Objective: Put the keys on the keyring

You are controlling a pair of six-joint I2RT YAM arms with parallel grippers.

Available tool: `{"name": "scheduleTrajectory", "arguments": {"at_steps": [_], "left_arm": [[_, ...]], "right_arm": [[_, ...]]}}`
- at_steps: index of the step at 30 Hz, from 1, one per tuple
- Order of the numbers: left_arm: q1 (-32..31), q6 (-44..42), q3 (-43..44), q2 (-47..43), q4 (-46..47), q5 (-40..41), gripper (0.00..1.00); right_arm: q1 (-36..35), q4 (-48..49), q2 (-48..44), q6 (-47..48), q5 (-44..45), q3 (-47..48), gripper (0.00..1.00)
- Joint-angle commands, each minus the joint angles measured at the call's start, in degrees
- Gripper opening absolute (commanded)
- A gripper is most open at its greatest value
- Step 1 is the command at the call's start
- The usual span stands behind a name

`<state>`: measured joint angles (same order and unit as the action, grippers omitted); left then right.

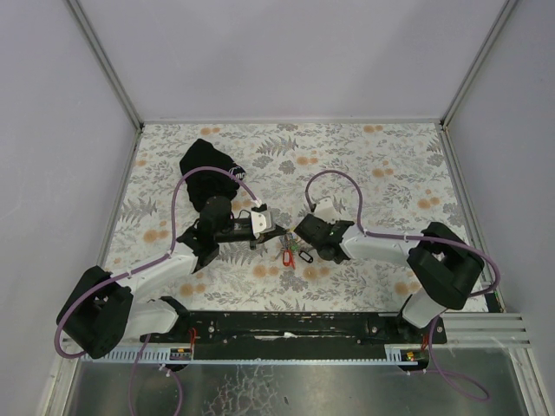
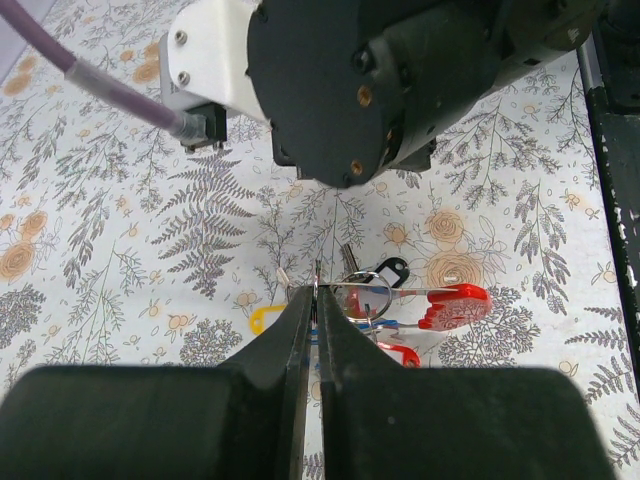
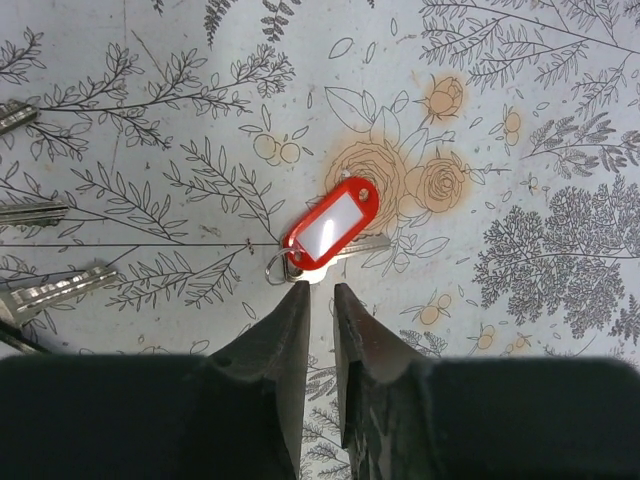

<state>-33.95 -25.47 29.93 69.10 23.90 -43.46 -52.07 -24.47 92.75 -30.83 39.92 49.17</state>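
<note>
The left arm's black fingers (image 2: 316, 305) are pressing fully together, pinching a thin silver wire keyring (image 2: 360, 280) right at their tips. Small silver keys with oblong plastic tags (image 1: 290, 253) are bunching around that ring: a red tag (image 2: 455, 305) is lying off to one side of the tips, a yellow tag (image 2: 262, 318) to the other, and a black tag (image 2: 392, 268) just beyond.

The right arm's black fingers (image 3: 300, 310) are standing only a narrow slit apart, with nothing showing between them. They are pointing at a red-tagged key with a white label (image 3: 332, 223), which is lying flat just past the tips and not touching them. A few bare silver keys (image 3: 55, 288) are lying off to one side.

The two sets of fingers are close together, the left ones holding the bunch and the right ones pointing down at a separate key, about midway between the left and right edges of the floral-covered desk (image 1: 390, 156) and nearer its near edge. A black cloth pouch (image 1: 208, 169) is sitting toward the far left corner, behind the left arm. Broad stretches of the floral cover are showing toward the far and right edges.
</note>
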Motion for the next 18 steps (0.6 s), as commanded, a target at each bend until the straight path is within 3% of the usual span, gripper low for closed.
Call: {"name": "scheduleTrajectory", "arguments": {"at_steps": [1, 5, 18], "left_arm": [[0.4, 0.4, -0.3, -1.4, 5.6, 0.4, 0.00], [0.4, 0.6, -0.3, -1.4, 5.7, 0.5, 0.00], [0.4, 0.7, -0.5, -1.6, 5.9, 0.6, 0.00]], "right_arm": [[-0.3, 4.4, -5.5, -0.6, -0.2, -1.9, 0.26], [-0.3, 5.4, -2.1, 0.1, -1.8, 0.2, 0.31], [-0.2, 6.2, 5.1, -1.6, 1.1, 0.8, 0.29]]}}
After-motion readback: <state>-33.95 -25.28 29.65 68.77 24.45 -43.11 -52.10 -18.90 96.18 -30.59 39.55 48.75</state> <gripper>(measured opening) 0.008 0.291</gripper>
